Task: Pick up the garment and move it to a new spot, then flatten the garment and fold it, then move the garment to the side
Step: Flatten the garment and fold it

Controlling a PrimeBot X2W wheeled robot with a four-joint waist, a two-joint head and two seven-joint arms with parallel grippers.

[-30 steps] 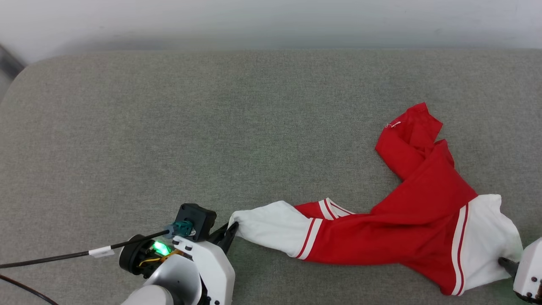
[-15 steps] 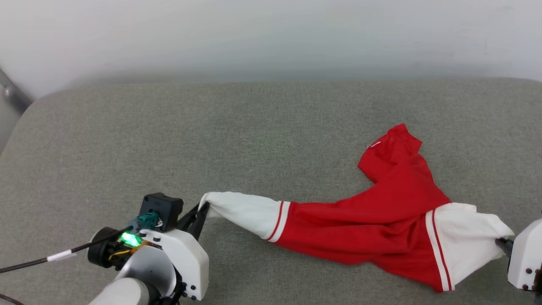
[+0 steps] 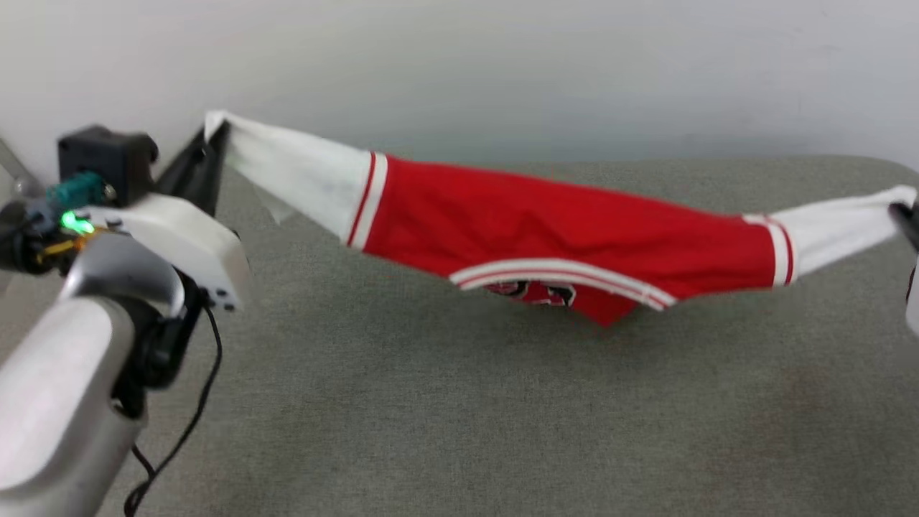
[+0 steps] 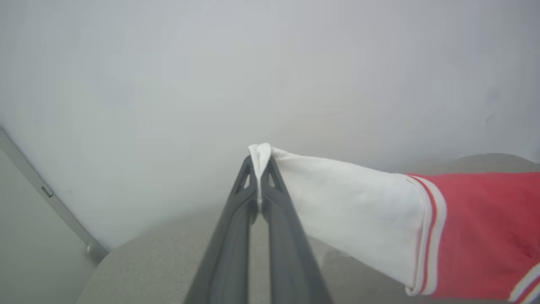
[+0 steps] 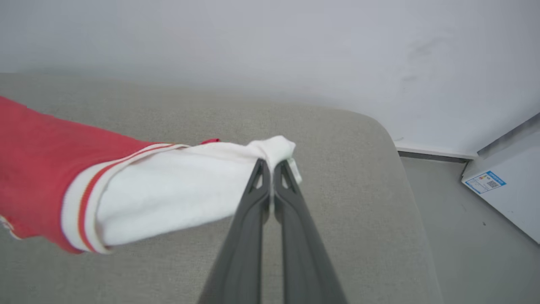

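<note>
Hanging in the air across the upper half of the head view, the red jersey shirt (image 3: 560,222) is stretching from the upper left of the frame to the right edge and sagging in the middle above the grey cushioned surface (image 3: 431,402). At the upper left, the left gripper (image 3: 214,140) is pinching the tip of one white sleeve. In the left wrist view its dark fingers (image 4: 230,245) are rising from the bottom centre and pressing together on a small fold of white cloth at mid-frame. At the right edge of the head view, the right gripper (image 3: 904,215) is clamping the end of the other white sleeve. In the right wrist view its jaws are meeting on the bunched cuff just right of centre.

Red-and-white striped trim is showing where each sleeve joins the red body. A striped band is curving along the lower edge of the hanging cloth at centre, with a scrap of black, white-outlined lettering peeking out beneath it.

A pale wall (image 3: 502,64) is running behind the surface along the top. At the lower left a black cable (image 3: 204,373) is dangling from the left arm, and a green light (image 3: 70,221) is glowing on its wrist. At the right edge of the right wrist view, a white panel with a blue label (image 5: 485,182) is resting on the grey floor (image 5: 455,245).
</note>
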